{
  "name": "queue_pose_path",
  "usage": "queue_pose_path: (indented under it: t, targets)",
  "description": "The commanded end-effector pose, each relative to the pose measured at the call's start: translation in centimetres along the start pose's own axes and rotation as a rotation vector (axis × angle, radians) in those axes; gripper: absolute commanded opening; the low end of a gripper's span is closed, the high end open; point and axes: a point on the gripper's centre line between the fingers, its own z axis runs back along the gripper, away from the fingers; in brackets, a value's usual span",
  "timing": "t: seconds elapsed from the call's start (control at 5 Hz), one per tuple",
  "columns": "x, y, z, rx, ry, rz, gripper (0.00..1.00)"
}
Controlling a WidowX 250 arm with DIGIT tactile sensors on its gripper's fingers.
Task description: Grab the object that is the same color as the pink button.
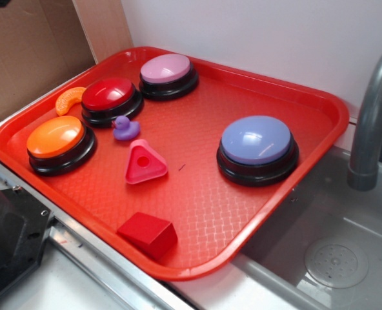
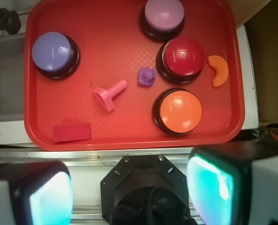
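The pink toy screw (image 1: 144, 163) with a round hole in its triangle head lies on its side near the middle of the red tray (image 1: 288, 90). In the wrist view it shows as a pink piece with a ridged stem (image 2: 109, 94). The pink button (image 1: 167, 74), pale pink dome on a black base, stands at the tray's far side; it also shows in the wrist view (image 2: 163, 17). My gripper (image 2: 132, 194) is open and empty, its two fingers wide apart, high above the counter in front of the tray. The gripper is out of the exterior view.
On the tray are a red button (image 1: 111, 100), an orange button (image 1: 59, 143), a blue-lavender button (image 1: 257, 148), a purple duck (image 1: 124, 128), a red wedge block (image 1: 148, 234) and an orange curved piece (image 1: 68, 100). A sink (image 1: 336, 252) with a grey faucet (image 1: 371, 123) lies to the right.
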Motion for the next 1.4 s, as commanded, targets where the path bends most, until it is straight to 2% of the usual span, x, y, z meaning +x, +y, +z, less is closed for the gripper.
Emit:
queue_pose_path:
  t: [0.0, 0.2, 0.4, 0.6, 0.8, 1.0, 1.2]
  targets:
    - [0.0, 0.0, 0.0, 0.000, 0.000, 0.000, 1.00]
    - [1.9, -2.1, -3.4, 0.006, -0.076, -0.039, 1.00]
    - [3.1, -3.5, -6.5, 0.037, -0.091, -0.005, 1.00]
    - [4.1, -4.7, -10.7, 0.011, -0.148, -0.017, 1.00]
    - [4.6, -5.2, -13.5, 0.023, -0.151, 0.020, 1.00]
    - [4.8, -4.6, -15.8, 0.050, -0.124, 0.099, 1.00]
    - [5.2, -3.8, -18.3, 0.021, -0.110, 0.153, 1.00]
